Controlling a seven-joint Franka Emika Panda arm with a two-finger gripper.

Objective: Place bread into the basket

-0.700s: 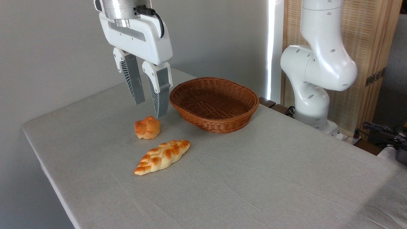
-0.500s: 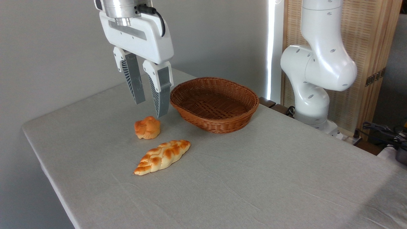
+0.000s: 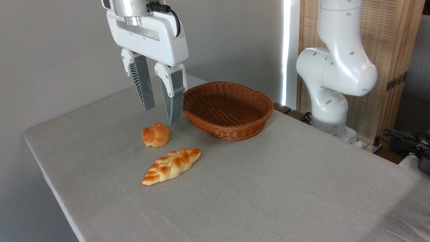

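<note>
Hovering above the table with fingers parted and empty, the gripper (image 3: 161, 116) hangs nearer the round bun (image 3: 156, 134) than the bread (image 3: 171, 165), which lies outside the basket (image 3: 228, 111), ungrasped

No writing, label, brand or number could be read anywhere (not on the white arm (image 3: 339, 67), the basket (image 3: 228, 109), the bread (image 3: 171, 165) or the bench (image 3: 268, 188)).

Gripper (image 3: 161, 116) up in air, fingers apart, holding nothing, above small orange bun (image 3: 155, 134). Long braided bread (image 3: 171, 165) lies on grey table (image 3: 268, 188), just in front of bun. Brown basket (image 3: 228, 110) sits behind, nothing inside.
</note>
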